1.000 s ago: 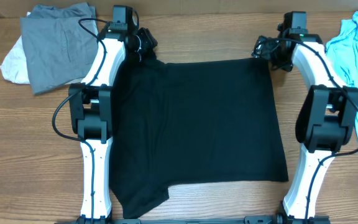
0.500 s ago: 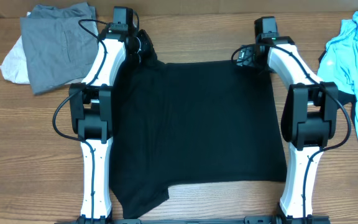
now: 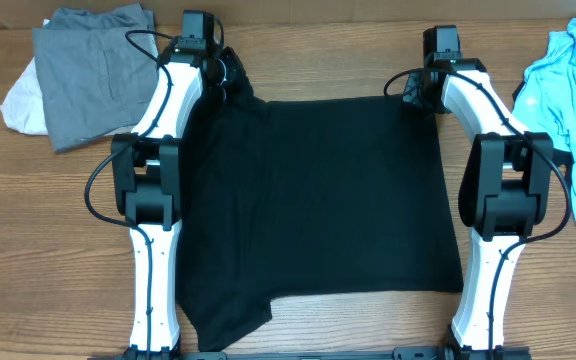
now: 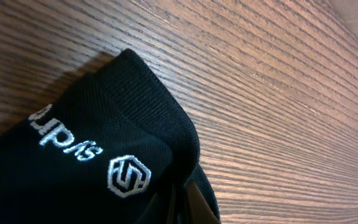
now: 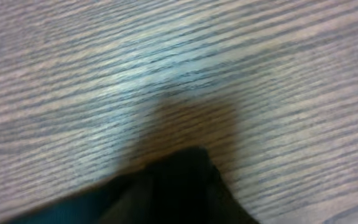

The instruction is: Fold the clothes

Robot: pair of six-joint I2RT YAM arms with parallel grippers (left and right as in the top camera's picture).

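Note:
A large black shirt [image 3: 318,200] lies spread flat between the two arms. My left gripper [image 3: 230,72] is at its far left corner. In the left wrist view the gripper [image 4: 179,200] is shut on a fold of the black shirt [image 4: 73,130] that carries a white embroidered logo [image 4: 128,177]. My right gripper [image 3: 412,90] is at the far right corner. The right wrist view is blurred. A black corner of the shirt [image 5: 185,180] lies at the jaws, and the fingers cannot be made out against it.
A grey garment [image 3: 88,70] lies over a white one [image 3: 16,105] at the far left. A light blue garment [image 3: 573,90] lies along the right edge. The wooden table [image 3: 318,330] shows bare around the shirt.
The right arm swung inward to the shirt's far right corner, went past it, then came back a little. The left arm stayed at the far left corner.

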